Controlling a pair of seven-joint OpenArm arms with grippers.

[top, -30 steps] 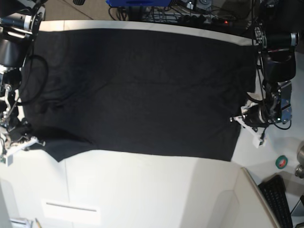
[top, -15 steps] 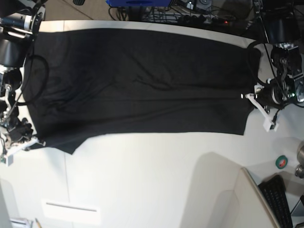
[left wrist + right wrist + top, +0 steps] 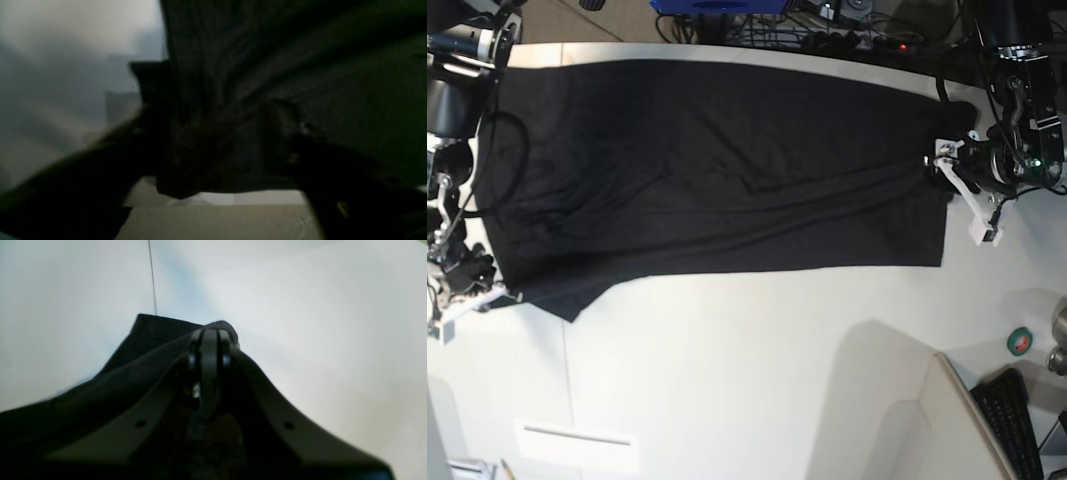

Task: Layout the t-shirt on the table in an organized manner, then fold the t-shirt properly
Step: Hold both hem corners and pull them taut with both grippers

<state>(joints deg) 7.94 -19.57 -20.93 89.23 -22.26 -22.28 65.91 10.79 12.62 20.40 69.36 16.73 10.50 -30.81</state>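
Note:
The black t-shirt (image 3: pixel 717 170) lies spread wide over the far half of the white table (image 3: pixel 747 380), with soft creases running toward its right edge. My left gripper (image 3: pixel 962 190) sits at that right edge. In the blurred left wrist view its fingers stand apart, open (image 3: pixel 213 126), and bunched t-shirt fabric (image 3: pixel 300 66) still lies between them. My right gripper (image 3: pixel 472 295) is at the shirt's near left corner. In the right wrist view it is shut (image 3: pixel 209 340) on the black t-shirt cloth (image 3: pixel 143 336), low over the table (image 3: pixel 300 306).
A green tape roll (image 3: pixel 1021 341) and a black keyboard (image 3: pixel 1017 420) lie at the front right beside a raised white panel (image 3: pixel 947 420). Cables (image 3: pixel 827 30) run behind the far edge. A thin seam (image 3: pixel 151 276) crosses the tabletop.
My left gripper carried the shirt's right edge toward the far side, pulling the near hem back, and its fingers have spread apart. The right gripper has stayed nearly still, gripping its corner.

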